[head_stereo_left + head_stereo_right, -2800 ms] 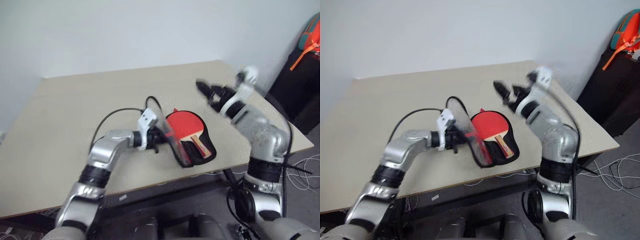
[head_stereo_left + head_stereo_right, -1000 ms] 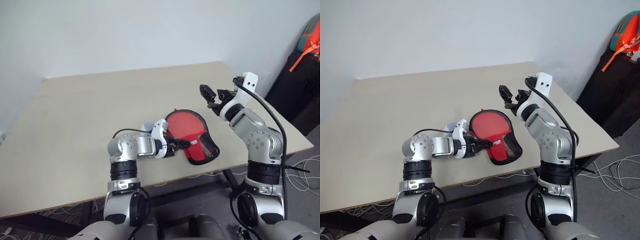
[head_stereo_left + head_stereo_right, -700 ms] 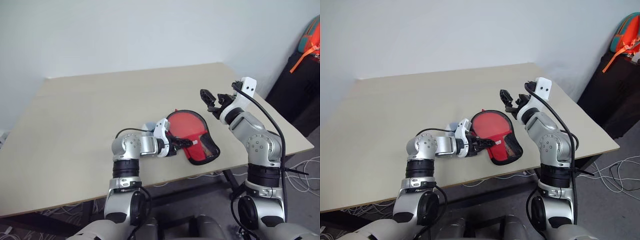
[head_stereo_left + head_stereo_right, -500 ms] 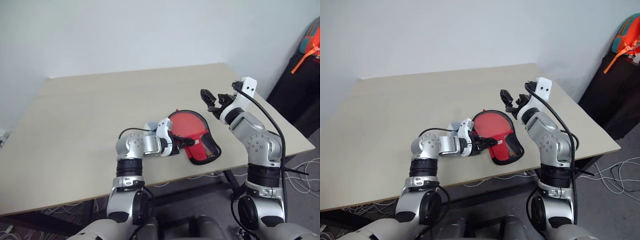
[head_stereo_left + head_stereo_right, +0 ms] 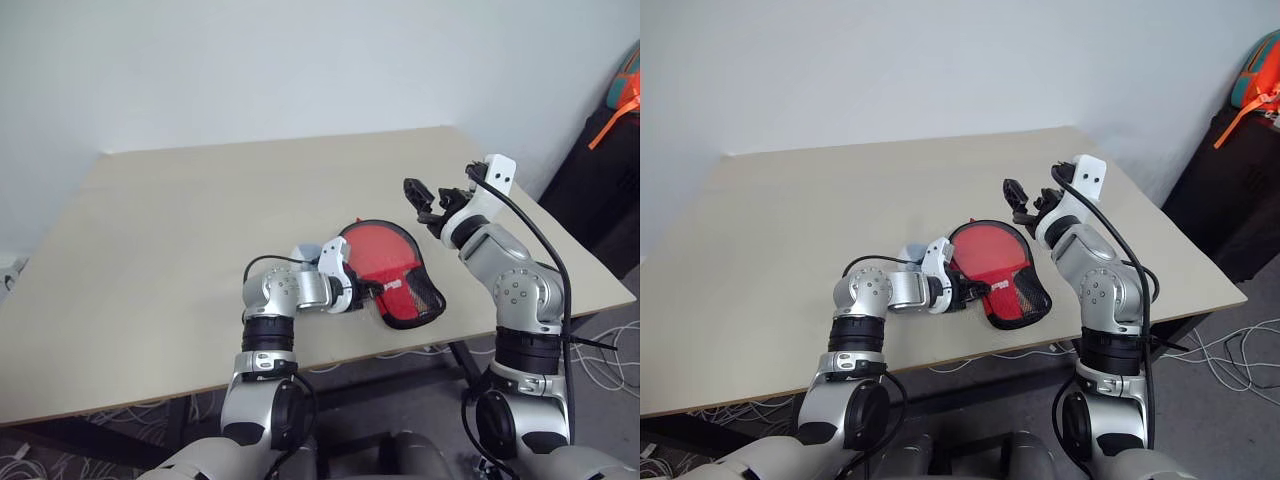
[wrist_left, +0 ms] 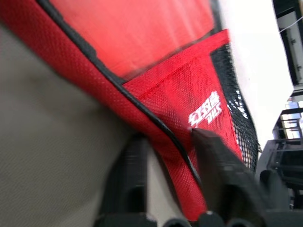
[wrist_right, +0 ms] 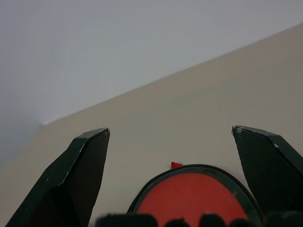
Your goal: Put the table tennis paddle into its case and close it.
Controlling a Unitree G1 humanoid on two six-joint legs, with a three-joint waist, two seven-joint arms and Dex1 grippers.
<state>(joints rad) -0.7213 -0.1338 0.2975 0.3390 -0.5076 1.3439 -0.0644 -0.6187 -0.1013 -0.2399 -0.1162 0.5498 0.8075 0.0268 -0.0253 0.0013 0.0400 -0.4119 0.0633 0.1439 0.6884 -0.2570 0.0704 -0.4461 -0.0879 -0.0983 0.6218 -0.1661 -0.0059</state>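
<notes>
The left gripper (image 5: 372, 290) pinches the case's (image 5: 395, 270) black-edged rim at centre frame, one finger (image 6: 215, 165) on its red panel, the other beside it over the table (image 5: 160, 230). The case lies flat near the table's front edge. The right gripper (image 5: 428, 197), jaws spread wide, hangs above and right of it.

Premises present as a lab or test room: bare beige table (image 5: 180, 230) against a plain pale wall (image 5: 250, 60), loose cables (image 5: 1230, 350) on grey floor right of the table.
</notes>
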